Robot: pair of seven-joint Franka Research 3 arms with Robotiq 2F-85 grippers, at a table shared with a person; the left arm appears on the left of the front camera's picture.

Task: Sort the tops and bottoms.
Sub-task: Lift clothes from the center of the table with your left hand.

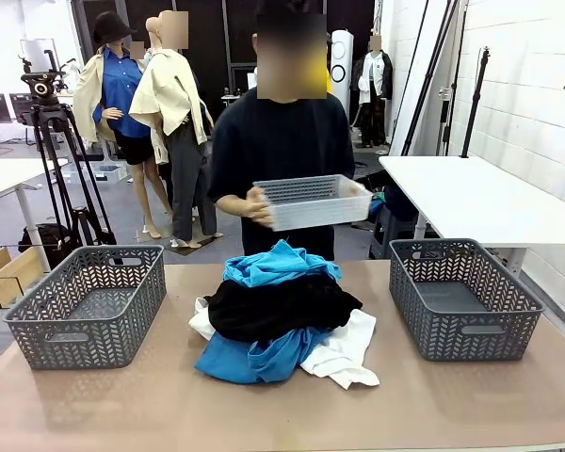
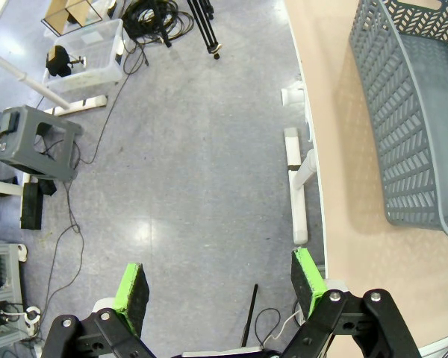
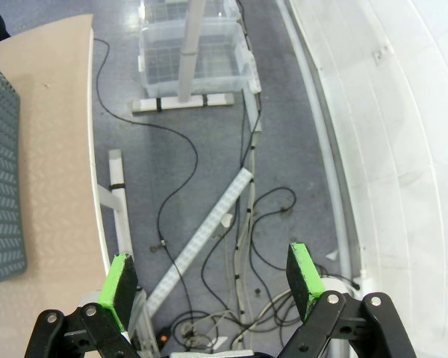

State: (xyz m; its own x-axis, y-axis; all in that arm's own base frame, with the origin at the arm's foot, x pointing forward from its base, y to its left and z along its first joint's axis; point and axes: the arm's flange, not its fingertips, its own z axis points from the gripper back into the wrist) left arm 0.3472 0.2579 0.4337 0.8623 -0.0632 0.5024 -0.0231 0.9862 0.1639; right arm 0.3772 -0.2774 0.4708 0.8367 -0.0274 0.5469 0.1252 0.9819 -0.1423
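Nothing is sorted yet: tops and bottoms lie piled between two empty baskets, while the left hand and right hand hang open.

No legible text or labels anywhere

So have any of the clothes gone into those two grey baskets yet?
No, the tops and the black bottoms lie heaped on the table between the left basket and the right basket.

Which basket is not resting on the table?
The pale basket in the person's hands; the dark left basket and dark right basket stand on the table.
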